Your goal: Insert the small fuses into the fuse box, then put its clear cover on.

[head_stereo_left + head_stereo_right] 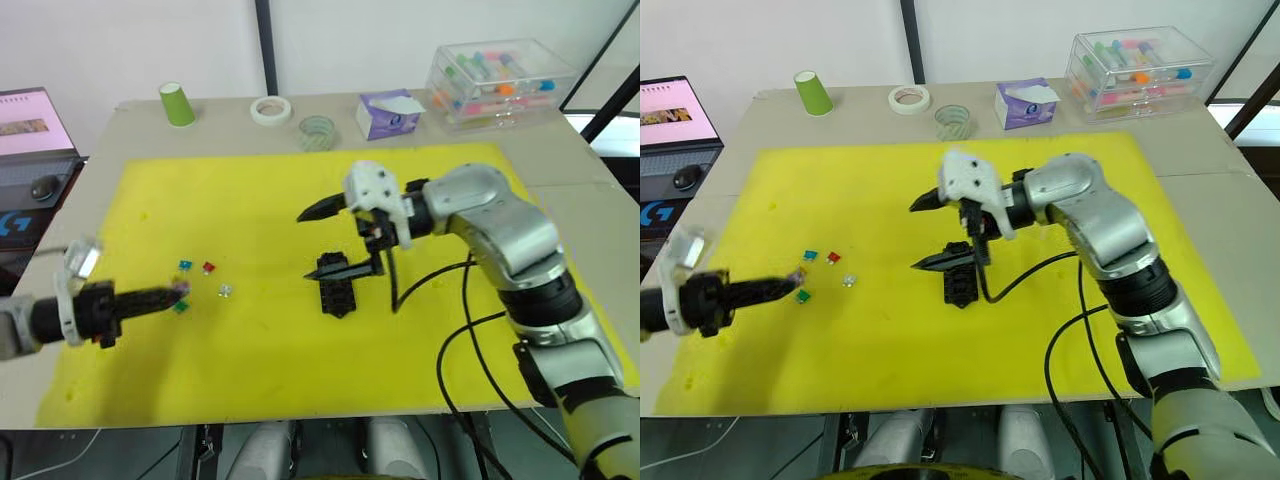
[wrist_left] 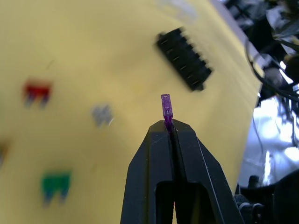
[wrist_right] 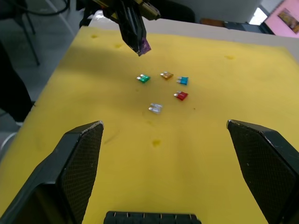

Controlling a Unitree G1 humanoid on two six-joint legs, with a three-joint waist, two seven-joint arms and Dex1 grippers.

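Here the worktop (image 1: 590,210) carries a yellow mat (image 1: 250,340), the largest thing on it, and everything for the task lies on that mat. The fuse box (image 1: 337,289) sits near the mat's middle, with the right gripper (image 1: 330,238) hovering just over it, jaws spread wide and holding nothing. The left gripper (image 1: 165,296) reaches in from the mat's left side with its jaws clenched on a purple fuse (image 2: 166,106), which stands up from the tips by its lower end. Just beside that gripper lie the loose fuses: a blue one (image 1: 185,265), a red one (image 1: 208,267), a clear one (image 1: 225,291), a green one (image 3: 144,78) and an orange one (image 3: 166,75). The step in hand looks to be carrying the purple fuse over to the box. To do it well, the left arm should bring the fuse above a free slot with its blades pointing down and lined up with the slot, then press straight in; the grip is narrow, so a sideways nudge could twist it loose. The right gripper could steady the box.
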